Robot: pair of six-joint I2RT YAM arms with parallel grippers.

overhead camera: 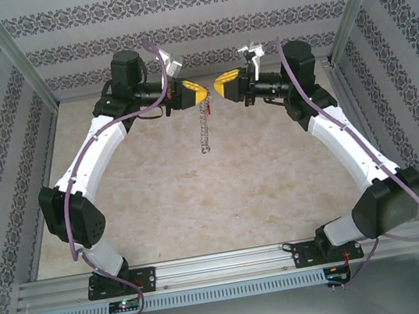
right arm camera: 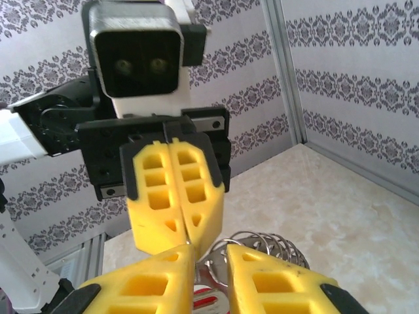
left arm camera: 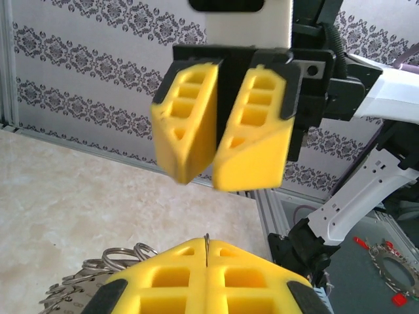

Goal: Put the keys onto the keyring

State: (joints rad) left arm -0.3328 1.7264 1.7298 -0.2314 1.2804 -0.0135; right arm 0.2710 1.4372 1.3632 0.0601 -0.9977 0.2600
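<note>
The keyring (overhead camera: 205, 130) hangs as a floppy silvery chain from my left gripper (overhead camera: 194, 94), high over the table. In the left wrist view, my left gripper (left arm camera: 207, 243) is shut on a thin wire of the keyring, and several rings (left arm camera: 124, 256) bunch to the left. My right gripper (overhead camera: 224, 85) faces it tip to tip. Seen from the right wrist, my right gripper (right arm camera: 209, 252) has its jaws narrowly apart. The key (right arm camera: 216, 304), with its red head, hangs below the gap. Behind it coil the keyring's loops (right arm camera: 262, 241), and the left gripper (right arm camera: 188, 237) is just beyond.
The marble-patterned table (overhead camera: 169, 202) lies well below both grippers. Patterned walls with metal posts (overhead camera: 17, 59) close in the back and sides. An aluminium rail (overhead camera: 225, 263) carries both arm bases at the near edge.
</note>
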